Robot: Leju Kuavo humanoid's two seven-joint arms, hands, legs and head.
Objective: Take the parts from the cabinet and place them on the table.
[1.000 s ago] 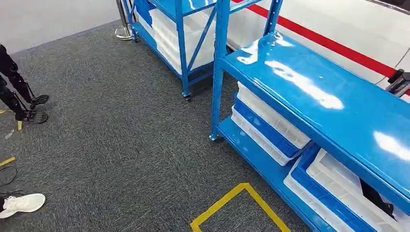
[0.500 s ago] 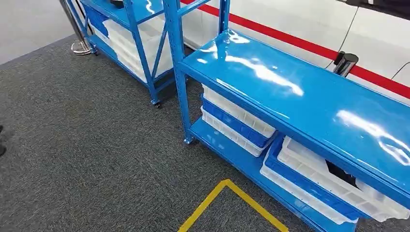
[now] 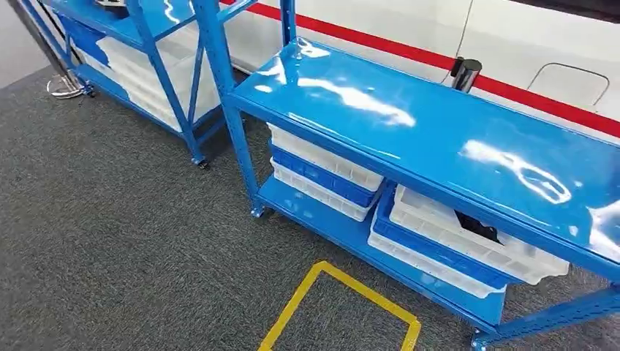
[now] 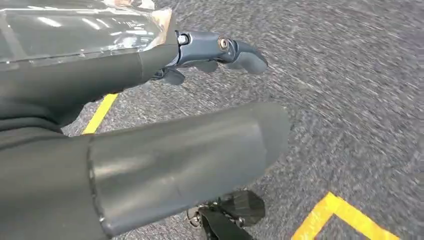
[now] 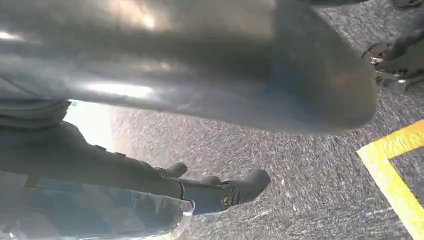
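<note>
Hanging over grey carpet [image 4: 350, 100], both hands hold nothing: left hand [image 4: 190, 105], thumb and dark fingers [image 4: 220, 50] extended and apart; right hand [image 5: 200, 125], fingers [image 5: 225, 192] likewise spread, nothing between them.

Beneath the fingers: yellow floor tape [image 3: 333, 307], seen beside each hand in the wrist views.

Beyond the fingers, well apart: blue cabinet [image 3: 409, 124], glossy top shelf bare. On its lower shelf [image 3: 343, 234], two stacks of white and blue trays [image 3: 322, 172]; the right-hand stack's top white tray [image 3: 468, 245] contains a dark part [image 3: 479, 227], partly hidden under the shelf edge.

Farther still: second blue rack [image 3: 146, 36] carrying white bins; white wall with red stripe [image 3: 409, 51]; black cylinder [image 3: 466, 73] behind the cabinet.
</note>
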